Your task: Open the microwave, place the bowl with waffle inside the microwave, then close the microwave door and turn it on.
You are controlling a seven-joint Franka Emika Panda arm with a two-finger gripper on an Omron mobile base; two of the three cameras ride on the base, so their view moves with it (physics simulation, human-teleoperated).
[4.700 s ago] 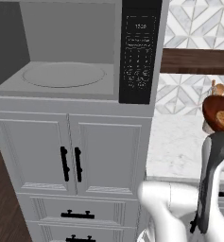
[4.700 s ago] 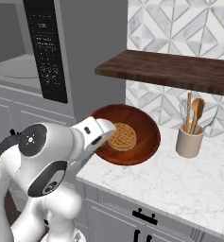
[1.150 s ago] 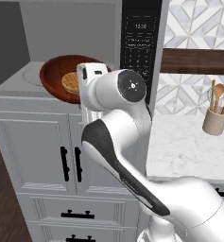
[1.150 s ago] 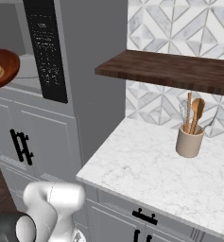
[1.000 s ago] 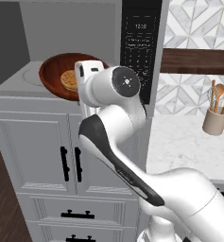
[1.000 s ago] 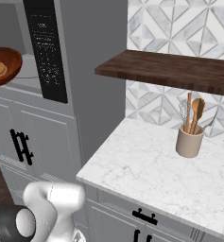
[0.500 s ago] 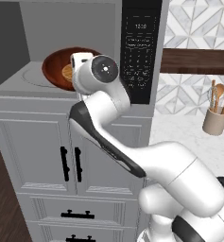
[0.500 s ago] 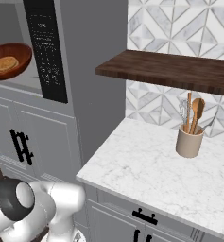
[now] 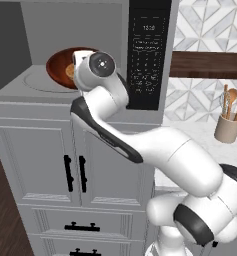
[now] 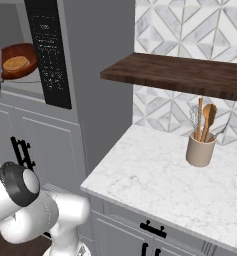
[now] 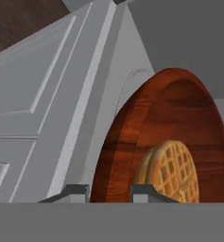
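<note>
While pinched at the rim by gripper [image 11: 108, 191], bowl [image 9: 60, 67] over turntable; early release risks tipping waffle [image 10: 16, 63].

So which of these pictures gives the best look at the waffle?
The hand view: the waffle is close and large, its grid plain inside the bowl. The right base view shows it small but whole; in the left base view the arm hides most of it.
</note>
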